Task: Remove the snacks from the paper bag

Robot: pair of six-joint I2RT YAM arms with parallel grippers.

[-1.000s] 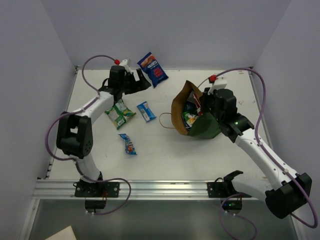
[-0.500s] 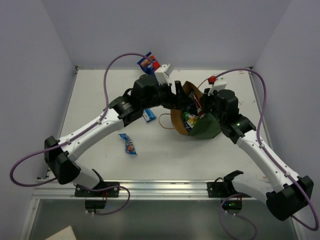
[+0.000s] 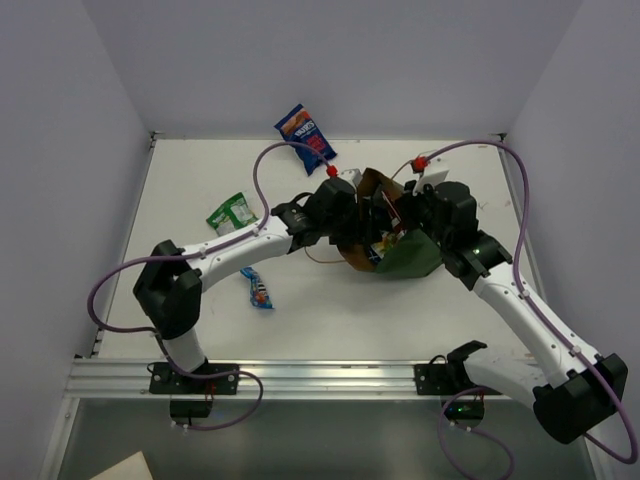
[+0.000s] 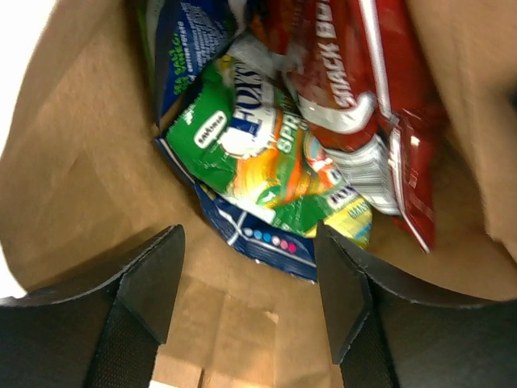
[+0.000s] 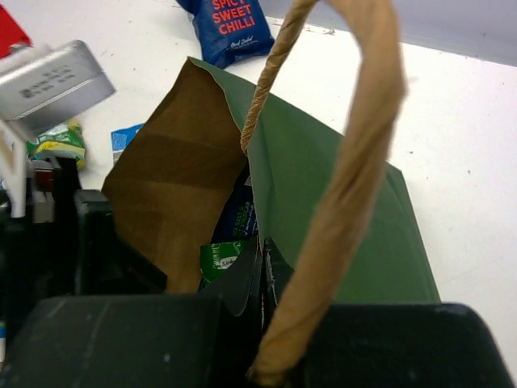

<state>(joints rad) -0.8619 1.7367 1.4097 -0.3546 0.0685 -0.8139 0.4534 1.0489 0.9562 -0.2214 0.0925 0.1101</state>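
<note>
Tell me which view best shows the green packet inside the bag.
Left wrist: it looks straight into the paper bag, the green packet central. Right wrist shows only a corner; top external barely a sliver.

Narrow paper bag (image 4: 73, 162) mouth, kraft walls close around crowded snacks (image 4: 266, 162).

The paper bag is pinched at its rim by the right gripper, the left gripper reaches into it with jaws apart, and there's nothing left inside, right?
Not quite: the paper bag is not empty. The left wrist view shows snacks inside, among them a green packet and a red packet. The rest holds: right gripper shut on the rim, left gripper open inside.
</note>
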